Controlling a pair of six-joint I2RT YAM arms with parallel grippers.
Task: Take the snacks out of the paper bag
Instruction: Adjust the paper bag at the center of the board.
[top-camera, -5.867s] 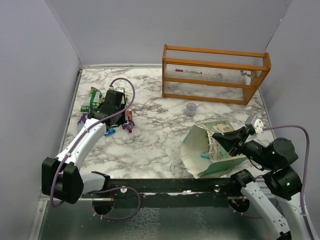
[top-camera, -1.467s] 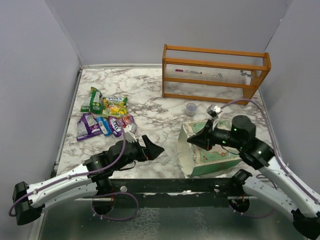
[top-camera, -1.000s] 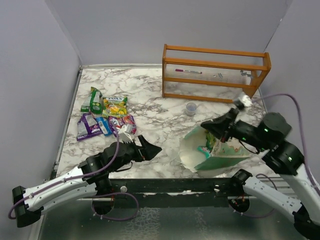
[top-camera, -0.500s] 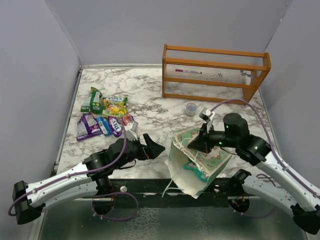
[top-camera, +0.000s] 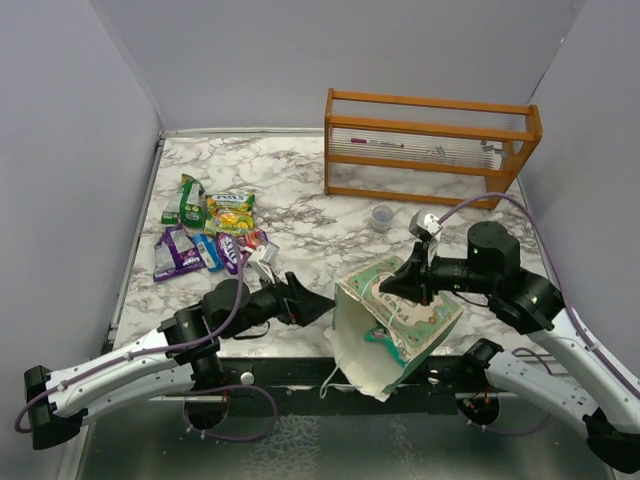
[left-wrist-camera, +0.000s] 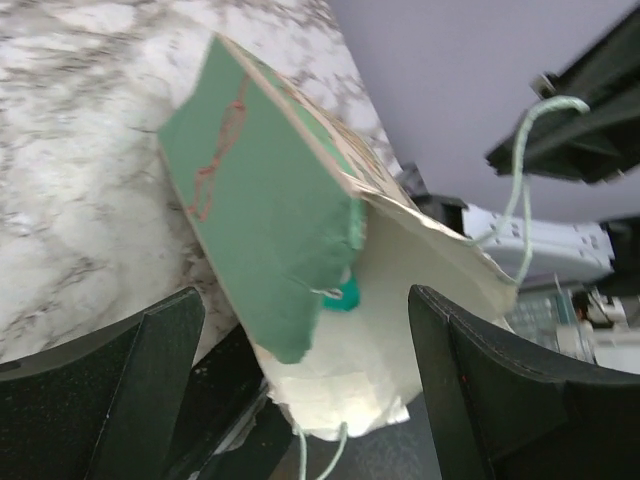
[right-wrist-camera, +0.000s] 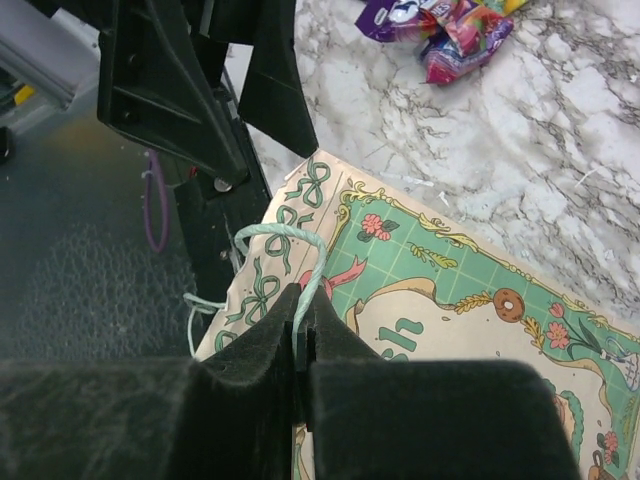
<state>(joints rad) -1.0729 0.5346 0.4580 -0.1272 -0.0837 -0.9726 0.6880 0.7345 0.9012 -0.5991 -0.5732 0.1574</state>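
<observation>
1. Looking down from the top camera: the right gripper (top-camera: 408, 283) is clamped on the top of the paper bag (top-camera: 400, 320). The bag hangs tilted at the near edge of the marble table (top-camera: 320, 210), with its cream mouth turned down and left over the black front rail (top-camera: 300, 373). The left gripper (top-camera: 318, 303) sits just beside that mouth, aimed at it but apart from the paper. The snacks (top-camera: 215, 235) lie in a loose pile on the table, well off to the left. At the back stands the orange rack (top-camera: 430, 145), with a small clear cup (top-camera: 382, 216) just in front of it.
2. Over to the left wrist camera: the left fingers (left-wrist-camera: 150, 400) are spread wide and grip nothing. The bag fills the view ahead of them, green side panel up and cream lining below. A teal packet (left-wrist-camera: 345, 293) peeks out at the mouth.
3. And the right wrist camera: the two fingers are pressed together, pinching the bag's string handle (right-wrist-camera: 313, 280), which loops up out of them. The bag's printed panel lies right beneath, and the snack pile shows on the marble at the top of the view.
</observation>
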